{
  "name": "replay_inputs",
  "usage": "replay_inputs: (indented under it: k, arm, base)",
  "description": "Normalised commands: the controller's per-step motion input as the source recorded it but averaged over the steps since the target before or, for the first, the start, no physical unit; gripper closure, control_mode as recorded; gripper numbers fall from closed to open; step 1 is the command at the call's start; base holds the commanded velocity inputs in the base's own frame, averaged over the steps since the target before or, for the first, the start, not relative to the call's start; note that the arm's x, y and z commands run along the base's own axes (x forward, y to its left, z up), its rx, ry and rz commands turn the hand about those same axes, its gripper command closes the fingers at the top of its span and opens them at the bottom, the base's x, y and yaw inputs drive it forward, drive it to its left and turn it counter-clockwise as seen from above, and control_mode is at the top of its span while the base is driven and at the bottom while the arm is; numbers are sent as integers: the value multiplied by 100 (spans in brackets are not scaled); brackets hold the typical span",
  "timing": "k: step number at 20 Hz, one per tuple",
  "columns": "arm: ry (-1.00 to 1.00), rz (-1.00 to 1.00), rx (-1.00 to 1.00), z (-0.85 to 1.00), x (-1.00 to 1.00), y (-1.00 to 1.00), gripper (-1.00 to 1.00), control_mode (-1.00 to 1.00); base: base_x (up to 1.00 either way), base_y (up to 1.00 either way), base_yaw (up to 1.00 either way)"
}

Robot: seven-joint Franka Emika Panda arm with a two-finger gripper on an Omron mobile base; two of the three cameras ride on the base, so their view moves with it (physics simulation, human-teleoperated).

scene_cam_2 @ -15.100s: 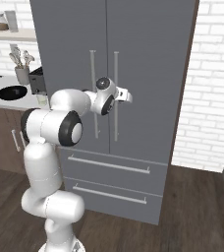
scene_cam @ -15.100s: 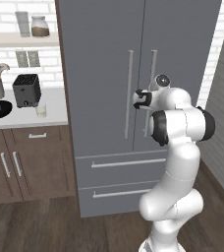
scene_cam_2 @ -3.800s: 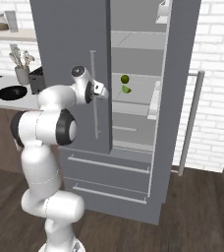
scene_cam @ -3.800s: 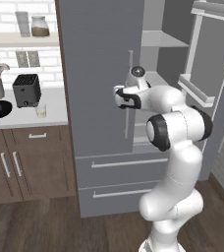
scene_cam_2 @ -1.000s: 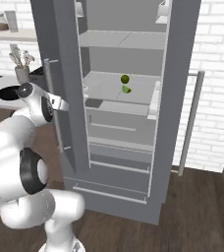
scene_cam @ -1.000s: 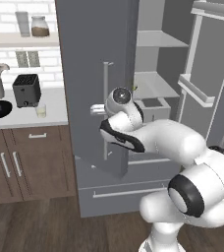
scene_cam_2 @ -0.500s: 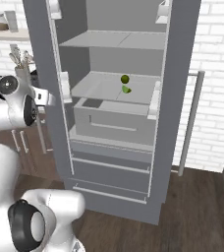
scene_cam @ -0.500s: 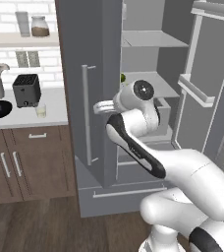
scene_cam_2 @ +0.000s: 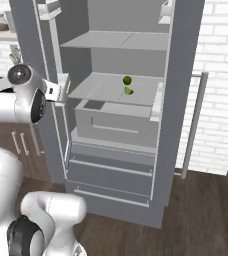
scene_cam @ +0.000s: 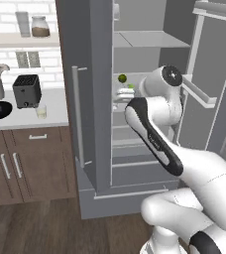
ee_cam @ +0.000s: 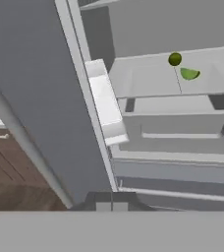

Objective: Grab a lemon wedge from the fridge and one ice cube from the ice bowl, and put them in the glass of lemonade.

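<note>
The lemon wedge lies on the middle shelf of the fridge, up and to the right of the gripper in the hand view, just beside a dark round fruit (the two sit close, apparently not touching). Both fridge doors stand open. The gripper sits at about middle-shelf height by the inner edge of the left door, well apart from the wedge, its fingers clenched together with nothing between them. By my reading the door-opening step is finished and the reach for the wedge is not yet begun. Next the fingers need to part, then the hand must travel into the cavity past the white door bin and settle over the wedge without nudging the fruit.
</note>
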Motion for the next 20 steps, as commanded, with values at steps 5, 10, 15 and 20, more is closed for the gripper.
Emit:
replay_inputs:
  k: [5,10,15,20]
  arm:
    - [18,0,33,-2,77,-20,100,-100]
    - [27,0,25,-1,72,0,100,-100]
    - [9,0,21,-6,24,0,-100,-100]
    - [4,0,21,-4,33,1,-100,-100]
  base:
    - [0,0,0]
    - [0,0,0]
    - [0,0,0]
    - [0,0,0]
